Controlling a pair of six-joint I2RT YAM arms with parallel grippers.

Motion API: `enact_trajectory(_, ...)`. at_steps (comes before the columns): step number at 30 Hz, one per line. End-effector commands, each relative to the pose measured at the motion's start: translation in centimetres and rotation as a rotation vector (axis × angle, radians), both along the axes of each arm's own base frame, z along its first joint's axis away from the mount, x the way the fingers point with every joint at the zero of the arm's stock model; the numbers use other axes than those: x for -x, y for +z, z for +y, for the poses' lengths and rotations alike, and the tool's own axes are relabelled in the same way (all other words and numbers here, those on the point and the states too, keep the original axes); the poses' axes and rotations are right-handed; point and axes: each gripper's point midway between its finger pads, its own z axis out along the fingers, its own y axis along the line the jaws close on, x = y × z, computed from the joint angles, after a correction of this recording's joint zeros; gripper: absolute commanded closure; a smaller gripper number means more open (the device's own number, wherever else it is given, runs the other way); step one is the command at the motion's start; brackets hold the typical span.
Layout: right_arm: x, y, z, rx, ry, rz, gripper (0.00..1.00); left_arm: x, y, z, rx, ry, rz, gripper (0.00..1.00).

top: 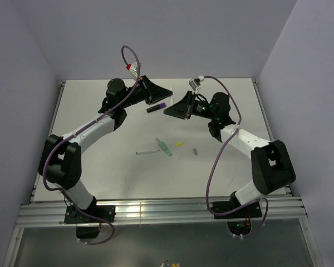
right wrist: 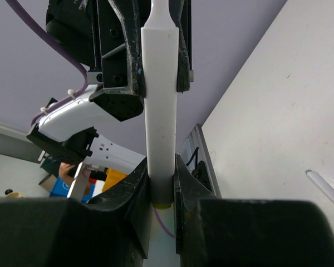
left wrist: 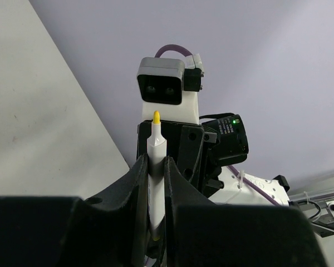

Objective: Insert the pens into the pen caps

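Observation:
My left gripper (top: 168, 93) and right gripper (top: 168, 111) meet tip to tip above the far middle of the table. In the left wrist view the left gripper (left wrist: 156, 164) is shut on the pale yellow-white pen (left wrist: 155, 144), whose yellow tip points at the right wrist. In the right wrist view the right gripper (right wrist: 162, 167) is shut on the same pen (right wrist: 160, 100), which runs up into the left gripper's fingers (right wrist: 128, 50). On the table lie the black pen with purple tip (top: 156, 108), the grey-white pen (top: 146, 151), the green pen (top: 164, 146), the yellow cap (top: 179, 144) and the grey cap (top: 195, 151). The purple cap is not visible as a separate piece.
The white table (top: 100, 111) is walled by lilac panels at the back and sides, with a metal rail (top: 156, 211) along the near edge. Purple cables (top: 214, 178) loop off both arms. The grey-white pen also shows at the right in the right wrist view (right wrist: 323, 183).

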Motion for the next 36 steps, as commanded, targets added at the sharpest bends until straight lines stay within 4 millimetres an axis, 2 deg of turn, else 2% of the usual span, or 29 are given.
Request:
enact_trajectory(1, 0.1, 2.5, -0.4, -0.035, -0.009, -0.109, 1.00, 0.9, 0.9, -0.1, 0.019, -0.015, -0.033, 1.00)
enact_trajectory(4, 0.0, 2.8, -1.0, -0.033, -0.029, -0.129, 1.00, 1.2, 0.6, -0.1, 0.005, -0.028, -0.041, 0.78)
enact_trajectory(5, 0.0, 2.7, -1.3, -0.029, -0.036, -0.130, 1.00, 1.1, 0.6, 0.1, -0.004, -0.027, -0.047, 0.63)
enact_trajectory(7, -0.1, 2.8, -1.9, -0.016, -0.055, -0.152, 1.00, 0.9, 0.8, 0.2, -0.045, -0.025, -0.085, 0.49)
enact_trajectory(8, -0.3, 2.3, -2.5, 0.000, -0.071, -0.136, 1.00, 0.2, 1.0, 1.0, -0.062, -0.008, -0.102, 0.35)
enact_trajectory(9, -0.3, 1.9, -2.9, 0.015, -0.083, -0.135, 1.00, -0.4, 2.0, 1.5, -0.088, 0.012, -0.185, 0.29)
enact_trajectory(10, -0.3, 1.5, -3.3, 0.032, -0.094, -0.139, 1.00, -1.0, 1.3, 2.2, -0.137, 0.030, -0.174, 0.27)
enact_trajectory(11, -0.6, 0.6, -4.3, 0.083, -0.124, -0.145, 1.00, -2.2, 1.4, 3.5, -0.174, 0.069, -0.197, 0.26)
enact_trajectory(12, -0.8, 0.0, -4.8, 0.119, -0.147, -0.145, 1.00, -3.1, 2.6, 4.1, -0.238, 0.096, -0.329, 0.27)
enact_trajectory(13, -1.0, -0.5, -5.5, 0.186, -0.174, -0.233, 1.00, -3.3, 1.0, 4.7, -0.325, 0.095, -0.299, 0.28)
enact_trajectory(14, -0.8, -3.1, -6.4, 0.272, -0.183, -0.137, 1.00, -3.9, 0.9, 5.2, -0.383, 0.114, -0.349, 0.28)
enact_trajectory(15, -1.2, -3.6, -7.6, 0.322, -0.218, -0.146, 1.00, -4.5, 1.4, 5.6, -0.459, 0.133, -0.483, 0.28)
enact_trajectory(16, -0.7, -5.1, -8.7, 0.407, -0.227, -0.161, 1.00, -4.1, -0.6, 5.9, -0.541, 0.107, -0.451, 0.31)
enact_trajectory(17, -0.5, -5.7, -9.7, 0.447, -0.240, -0.163, 1.00, -3.7, -1.5, 5.6, -0.594, 0.085, -0.476, 0.33)
enact_trajectory(19, -0.7, -6.6, -12.5, 0.543, -0.284, -0.221, 1.00, -4.5, -3.5, 5.8, -0.728, 0.073, -0.556, 0.36)
enact_trajectory(20, 0.0, -7.5, -13.5, 0.587, -0.277, -0.174, 1.00, -3.5, -4.8, 5.2, -0.779, 0.020, -0.540, 0.40)
enact_trajectory(21, -0.2, -8.0, -15.3, 0.626, -0.309, -0.161, 1.00, -4.2, -7.0, 5.1, -0.872, -0.009, -0.579, 0.42)
enact_trajectory(22, -0.3, -8.2, -16.7, 0.682, -0.313, -0.210, 1.00, -3.9, -8.3, 4.8, -0.926, -0.045, -0.576, 0.43)
enact_trajectory(23, 0.4, -8.8, -17.8, 0.722, -0.314, -0.162, 1.00, -3.4, -8.5, 3.2, -0.965, -0.080, -0.608, 0.45)
enact_trajectory(24, 0.3, -8.9, -19.7, 0.753, -0.349, -0.156, 1.00, -3.1, -11.6, 3.1, -1.062, -0.136, -0.569, 0.46)
enact_trajectory(25, 0.5, -9.0, -20.7, 0.784, -0.351, -0.181, 1.00, -2.8, -12.5, 2.5, -1.089, -0.167, -0.563, 0.47)
enact_trajectory(26, 1.2, -9.2, -21.5, 0.793, -0.347, -0.149, 1.00, -2.1, -12.5, 1.1, -1.092, -0.199, -0.578, 0.48)
enact_trajectory(27, 1.3, -9.3, -22.4, 0.810, -0.357, -0.140, 1.00, -1.7, -14.6, 0.7, -1.116, -0.247, -0.529, 0.48)
enact_trajectory(28, 1.8, -9.7, -23.9, 0.836, -0.372, -0.118, 1.00, -1.5, -15.1, 0.2, -1.119, -0.265, -0.511, 0.49)
enact_trajectory(29, 1.7, -9.5, -24.7, 0.847, -0.385, -0.114, 1.00, -1.2, -14.9, -0.8, -1.116, -0.283, -0.514, 0.49)
enact_trajectory(30, 1.9, -9.6, -25.3, 0.853, -0.394, -0.106, 1.00, -0.5, -17.1, -1.2, -1.149, -0.343, -0.476, 0.49)
enact_trajectory(32, 2.2, -9.8, -26.7, 0.878, -0.407, -0.089, 1.00, 0.2, -17.6, -2.8, -1.192, -0.381, -0.498, 0.48)
enact_trajectory(33, 2.3, -9.9, -27.1, 0.895, -0.413, -0.081, 1.00, 0.4, -19.5, -3.3, -1.227, -0.426, -0.494, 0.49)
enact_trajectory(36, 2.4, -10.2, -28.3, 0.939, -0.411, -0.066, 1.00, 1.5, -21.4, -4.5, -1.302, -0.502, -0.487, 0.48)
